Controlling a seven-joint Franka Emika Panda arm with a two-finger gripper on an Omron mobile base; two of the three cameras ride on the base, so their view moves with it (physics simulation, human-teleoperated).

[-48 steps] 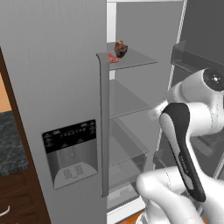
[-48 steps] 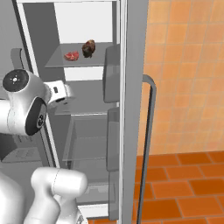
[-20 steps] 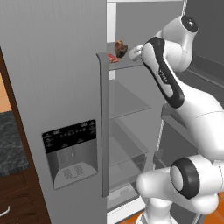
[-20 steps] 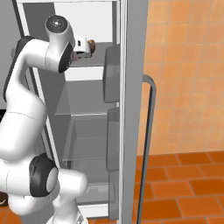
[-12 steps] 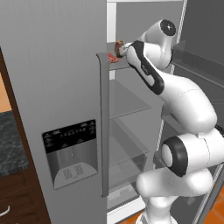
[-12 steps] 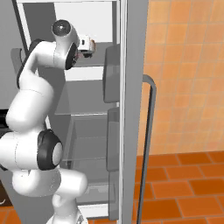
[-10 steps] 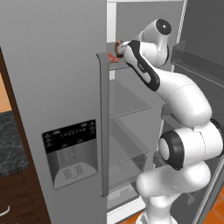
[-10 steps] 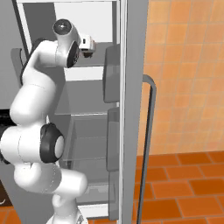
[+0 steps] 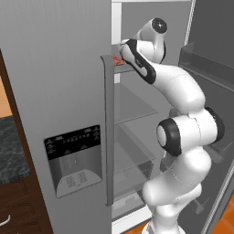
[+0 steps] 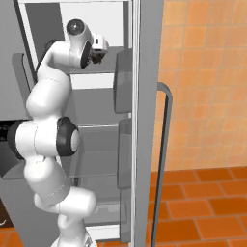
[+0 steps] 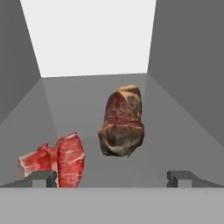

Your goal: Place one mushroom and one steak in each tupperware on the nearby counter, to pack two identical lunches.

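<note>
Two steaks lie on the fridge's top shelf (image 11: 96, 92). A dark red-brown steak (image 11: 122, 122) stands on edge straight ahead of my gripper (image 11: 113, 178). To its left is a bright red-pink steak (image 11: 65, 159), close to my left fingertip (image 11: 41, 177). The jaws are wide open with nothing between them, a short way in front of the dark steak. In the left base view the pink steak (image 9: 118, 60) peeks out beside my hand. The mushroom and the tupperware are out of view. A strip of the dark marbled counter (image 9: 11, 146) shows at the far left.
The closed grey fridge door with its dispenser panel (image 9: 75, 155) and long handle (image 9: 109, 132) stands left of the arm. The open right door with bins (image 10: 124, 72) flanks the arm. Grey side walls hem in the shelf. Lower glass shelves (image 9: 132, 107) sit below.
The arm has swung up from low beside the fridge and reached onto the top shelf toward the steaks. Its jaws have stayed open.
</note>
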